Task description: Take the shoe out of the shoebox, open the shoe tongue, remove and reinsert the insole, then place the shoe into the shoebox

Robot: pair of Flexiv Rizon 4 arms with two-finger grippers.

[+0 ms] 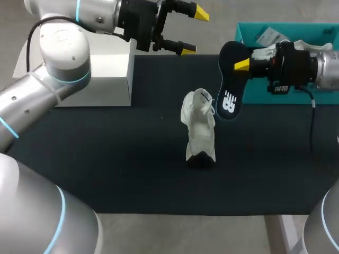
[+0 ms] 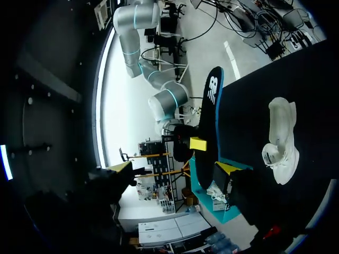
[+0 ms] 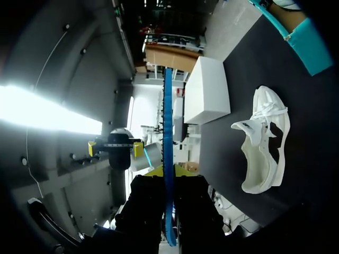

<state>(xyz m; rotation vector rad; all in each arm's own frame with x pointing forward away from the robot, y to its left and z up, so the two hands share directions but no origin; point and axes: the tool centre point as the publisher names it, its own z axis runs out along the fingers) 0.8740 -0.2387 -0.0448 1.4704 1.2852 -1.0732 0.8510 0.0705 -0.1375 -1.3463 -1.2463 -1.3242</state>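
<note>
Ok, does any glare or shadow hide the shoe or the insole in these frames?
Head view: even light, no glare; the white shoe stands out on the black mat, the dark insole less so. Left wrist view: a bright washed-out band beyond the table, shoe and insole both clear. Right wrist view: strong glare beside the right gripper, which holds the insole edge-on.

Cloth shoe (image 1: 201, 138), smooth insole (image 1: 228, 74) — matt black table (image 1: 106, 164).
</note>
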